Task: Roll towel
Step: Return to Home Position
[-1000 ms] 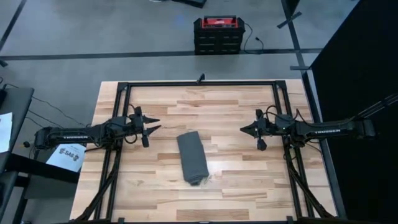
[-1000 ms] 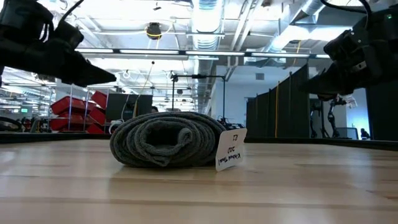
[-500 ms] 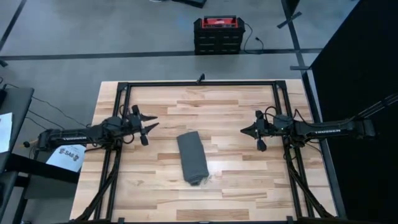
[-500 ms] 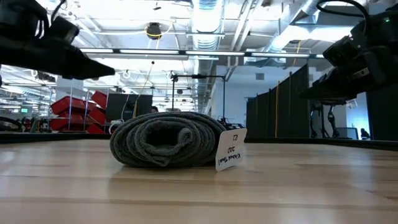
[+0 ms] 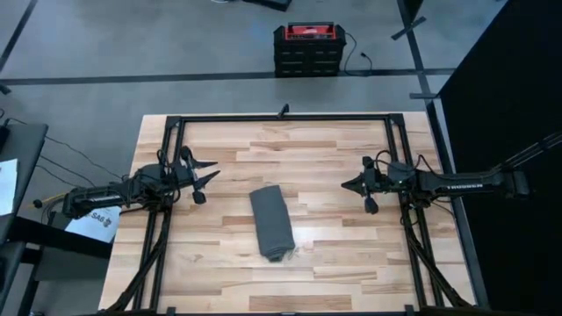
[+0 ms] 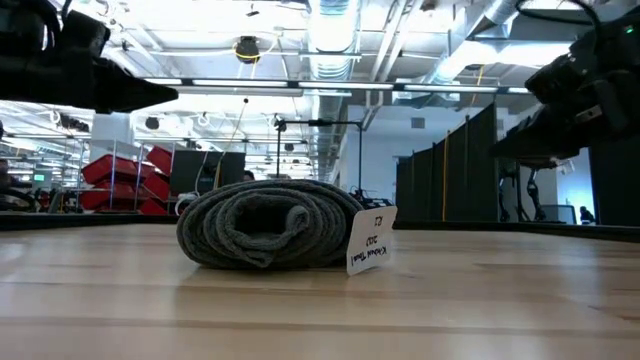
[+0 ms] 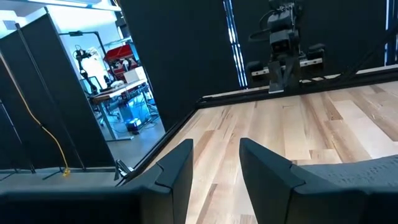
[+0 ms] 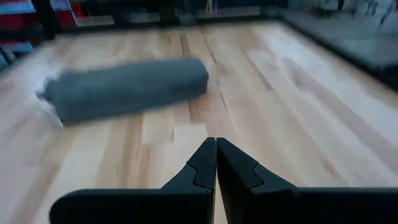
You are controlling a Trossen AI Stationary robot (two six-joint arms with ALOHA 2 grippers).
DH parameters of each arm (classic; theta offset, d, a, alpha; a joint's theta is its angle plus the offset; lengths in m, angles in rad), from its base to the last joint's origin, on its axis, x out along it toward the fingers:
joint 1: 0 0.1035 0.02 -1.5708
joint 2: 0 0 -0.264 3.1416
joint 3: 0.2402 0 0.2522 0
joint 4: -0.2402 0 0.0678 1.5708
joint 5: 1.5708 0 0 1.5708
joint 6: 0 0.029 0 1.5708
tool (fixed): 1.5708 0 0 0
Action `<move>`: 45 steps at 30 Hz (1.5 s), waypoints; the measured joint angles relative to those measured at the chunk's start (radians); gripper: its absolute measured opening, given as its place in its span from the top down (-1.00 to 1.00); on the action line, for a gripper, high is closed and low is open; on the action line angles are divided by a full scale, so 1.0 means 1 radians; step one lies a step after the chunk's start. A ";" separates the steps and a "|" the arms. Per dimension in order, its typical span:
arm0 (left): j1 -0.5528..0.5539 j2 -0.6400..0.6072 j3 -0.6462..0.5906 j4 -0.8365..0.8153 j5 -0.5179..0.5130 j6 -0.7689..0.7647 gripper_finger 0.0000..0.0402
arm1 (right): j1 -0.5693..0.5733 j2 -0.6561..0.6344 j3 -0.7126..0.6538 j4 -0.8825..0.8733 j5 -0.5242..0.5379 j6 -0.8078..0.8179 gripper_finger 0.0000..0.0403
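Observation:
The dark grey towel [image 5: 271, 223] lies rolled into a tube in the middle of the wooden table. Its spiral end [image 6: 262, 228] faces the near edge, and a white tag [image 6: 370, 242] sticks out beside it. The roll rests on its underside on the boards and also shows in the right wrist view [image 8: 124, 87] and the left wrist view [image 7: 354, 171]. My left gripper [image 5: 211, 172] hangs open above the table, left of the roll and a little farther back. My right gripper [image 5: 345, 185] hovers shut to the right of the roll. Neither gripper touches anything.
A black metal frame [image 5: 281, 118] runs along the far edge and down both sides of the table. A red and black toolbox [image 5: 307, 46] stands on the floor beyond the far edge. Bare boards [image 5: 334, 254] lie all around the roll.
My left gripper has drawn back toward the table's left edge and risen, staying open. The towel roll has not moved.

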 joint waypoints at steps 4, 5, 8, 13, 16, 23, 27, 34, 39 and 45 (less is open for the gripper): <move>0.000 0.000 0.000 0.000 0.000 0.017 0.41 | 0.016 -0.146 0.000 -0.130 0.000 0.000 1.00; 0.000 0.000 0.000 0.000 0.000 0.017 0.41 | 0.016 -0.180 0.000 -0.152 0.000 0.000 1.00; 0.000 0.000 0.000 0.000 0.000 -0.010 0.41 | 0.011 -0.268 0.000 -0.199 0.004 0.000 1.00; 0.000 0.002 0.000 0.000 0.000 -0.054 0.41 | -0.013 -0.391 0.000 -0.201 0.004 0.001 1.00; 0.000 0.002 0.000 0.000 0.000 -0.058 0.41 | -0.041 -0.489 0.000 -0.200 0.003 0.000 1.00; 0.000 0.002 0.000 0.000 0.001 -0.053 0.41 | -0.081 -0.475 0.000 -0.156 0.000 0.000 1.00; -0.006 0.000 0.000 0.000 0.000 -0.054 0.41 | -0.080 -0.474 0.000 -0.181 0.000 0.000 1.00; -0.110 -0.001 0.000 0.001 -0.004 -0.053 0.41 | -0.080 -0.468 0.001 -0.201 0.000 0.000 1.00; -0.193 -0.002 0.000 0.001 -0.005 -0.053 0.41 | -0.080 -0.468 0.001 -0.202 0.000 0.000 1.00; -0.231 0.000 0.000 0.001 -0.005 -0.053 0.41 | -0.080 -0.468 0.002 -0.204 0.000 0.000 1.00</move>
